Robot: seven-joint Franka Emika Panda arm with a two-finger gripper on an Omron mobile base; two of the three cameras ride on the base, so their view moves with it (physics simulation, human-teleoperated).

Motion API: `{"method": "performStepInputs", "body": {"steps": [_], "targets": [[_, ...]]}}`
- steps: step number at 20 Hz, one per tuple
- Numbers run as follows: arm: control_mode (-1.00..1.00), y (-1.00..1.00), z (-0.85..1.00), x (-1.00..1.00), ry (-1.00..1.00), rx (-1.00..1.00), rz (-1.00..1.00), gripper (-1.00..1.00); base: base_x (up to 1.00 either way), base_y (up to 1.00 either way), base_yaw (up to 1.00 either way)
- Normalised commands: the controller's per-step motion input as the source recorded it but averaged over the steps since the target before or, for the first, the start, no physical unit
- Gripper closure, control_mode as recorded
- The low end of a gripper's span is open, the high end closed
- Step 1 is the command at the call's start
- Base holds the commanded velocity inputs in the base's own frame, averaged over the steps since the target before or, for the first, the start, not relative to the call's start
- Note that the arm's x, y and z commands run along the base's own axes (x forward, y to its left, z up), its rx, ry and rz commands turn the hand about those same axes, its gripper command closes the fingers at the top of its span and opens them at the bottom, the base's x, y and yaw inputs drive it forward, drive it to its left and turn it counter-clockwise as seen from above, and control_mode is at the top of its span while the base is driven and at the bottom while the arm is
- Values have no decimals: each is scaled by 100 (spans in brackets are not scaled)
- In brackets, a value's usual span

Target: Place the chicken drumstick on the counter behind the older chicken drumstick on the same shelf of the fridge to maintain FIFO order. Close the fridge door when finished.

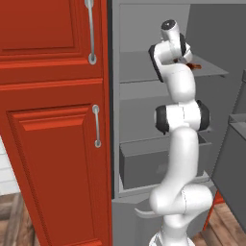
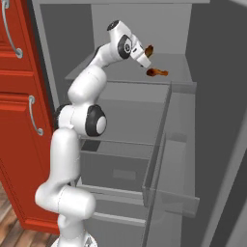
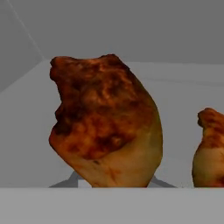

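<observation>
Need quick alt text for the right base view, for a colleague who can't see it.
The gripper holds a chicken drumstick above the fridge's upper shelf, where a second drumstick already lies. The white arm reaches in from lower left.

Grey shelf (image 2: 120, 72) spans fridge (image 2: 202, 120) width, approx. mid-height in the open compartment, flat and thin. Lying directly on it: older chicken drumstick (image 2: 157, 72), on its side, just below and to the right of the jaws in right base view; appears at right edge in hand view (image 3: 212, 148), beside the jaws' load. Shelf surface otherwise plain grey, running back to fridge rear wall. Lower down, well below the jaws: second grey board w/ boxy drawer (image 1: 144, 163) beneath it.
</observation>
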Motion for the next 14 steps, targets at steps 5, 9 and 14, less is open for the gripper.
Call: {"method": "performStepInputs", "body": {"steps": [5, 9, 14], "targets": [[-100, -12, -9, 34, 0, 0, 0, 100, 0, 0, 0], [-100, -6, -21, 19, -1, 0, 0, 100, 0, 0, 0], [-100, 0, -65, -26, -37, -2, 0, 100, 0, 0, 0]]}}
